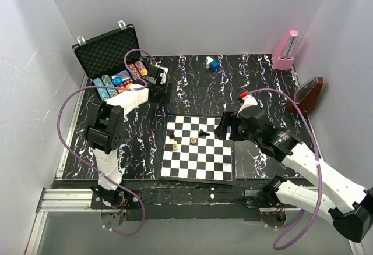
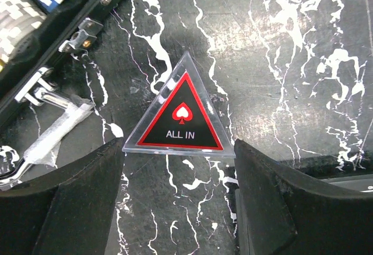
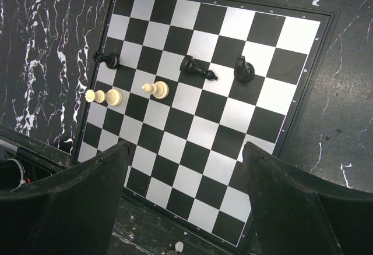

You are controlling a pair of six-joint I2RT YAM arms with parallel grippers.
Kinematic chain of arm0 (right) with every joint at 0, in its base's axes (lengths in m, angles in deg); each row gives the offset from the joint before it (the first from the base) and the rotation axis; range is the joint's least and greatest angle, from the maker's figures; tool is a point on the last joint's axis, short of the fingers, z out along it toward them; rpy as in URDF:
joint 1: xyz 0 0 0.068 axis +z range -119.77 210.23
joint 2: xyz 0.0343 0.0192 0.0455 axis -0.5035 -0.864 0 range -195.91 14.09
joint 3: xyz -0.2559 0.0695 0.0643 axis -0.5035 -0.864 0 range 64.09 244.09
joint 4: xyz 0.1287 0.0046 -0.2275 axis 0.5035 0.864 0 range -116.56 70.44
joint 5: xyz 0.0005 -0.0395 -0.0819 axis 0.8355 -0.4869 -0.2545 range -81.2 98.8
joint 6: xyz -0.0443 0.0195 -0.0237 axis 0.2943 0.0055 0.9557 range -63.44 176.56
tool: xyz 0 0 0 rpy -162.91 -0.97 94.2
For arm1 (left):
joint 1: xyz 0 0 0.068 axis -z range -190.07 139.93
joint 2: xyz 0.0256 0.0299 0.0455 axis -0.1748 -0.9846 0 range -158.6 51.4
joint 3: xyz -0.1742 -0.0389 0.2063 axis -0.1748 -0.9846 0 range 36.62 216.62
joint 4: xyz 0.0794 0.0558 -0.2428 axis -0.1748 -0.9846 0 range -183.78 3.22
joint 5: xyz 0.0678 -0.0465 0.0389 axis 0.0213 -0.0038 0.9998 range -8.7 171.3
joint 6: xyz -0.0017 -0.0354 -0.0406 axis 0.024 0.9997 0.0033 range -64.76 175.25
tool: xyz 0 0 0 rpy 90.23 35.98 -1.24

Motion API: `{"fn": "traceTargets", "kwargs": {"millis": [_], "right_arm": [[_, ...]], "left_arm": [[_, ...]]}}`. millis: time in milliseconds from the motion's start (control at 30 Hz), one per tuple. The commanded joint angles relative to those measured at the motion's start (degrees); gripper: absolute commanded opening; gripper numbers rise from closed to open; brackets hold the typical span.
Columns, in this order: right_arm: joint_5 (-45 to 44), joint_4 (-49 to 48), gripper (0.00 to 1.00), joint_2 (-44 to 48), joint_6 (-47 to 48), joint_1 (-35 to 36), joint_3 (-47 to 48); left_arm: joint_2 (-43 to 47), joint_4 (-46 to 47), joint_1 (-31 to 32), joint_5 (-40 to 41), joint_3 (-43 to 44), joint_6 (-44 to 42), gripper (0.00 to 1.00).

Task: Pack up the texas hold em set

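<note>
Case, lid up with chips inside, sits at ten o'clock on the marbled black tabletop, the left hand holding an ALL IN marker beside it, chessboard at six under the open, empty right hand, pink metronome at two, white walls around.

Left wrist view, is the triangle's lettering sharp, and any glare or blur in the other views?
Left wrist: the triangle marker is sharp, ALL IN readable, mild sheen on its clear rim; the fingers are dark and soft. Right wrist: the chessboard is crisp, no glare. Top external: evenly lit, soft shadows.
</note>
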Motion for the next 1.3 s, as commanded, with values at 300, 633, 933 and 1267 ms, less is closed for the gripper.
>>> {"fn": "traceTargets", "kwargs": {"millis": [300, 633, 933, 1267], "right_arm": [[-1.4, -0.6, 0.85, 2.2, -0.4, 0.0, -0.1], [-2.1, -0.2, 0.85, 2.6, 0.2, -0.1, -0.2], [-2.5, 0.7, 0.85, 2.2, 0.5, -0.1, 0.6], [-3.2, 1.5, 0.85, 1.8, 0.7, -0.2, 0.9]], "left_arm": [[9.5, -1.6, -4.6, 5.3, 0.9, -1.2, 0.39], [6.0, -4.4, -17.7, 1.1, 6.2, -0.3, 0.39], [-0.7, -5.6, -23.7, -0.5, 12.8, -1.0, 0.39], [-6.9, -8.8, -25.0, -2.5, 18.0, -2.3, 0.39]]}}
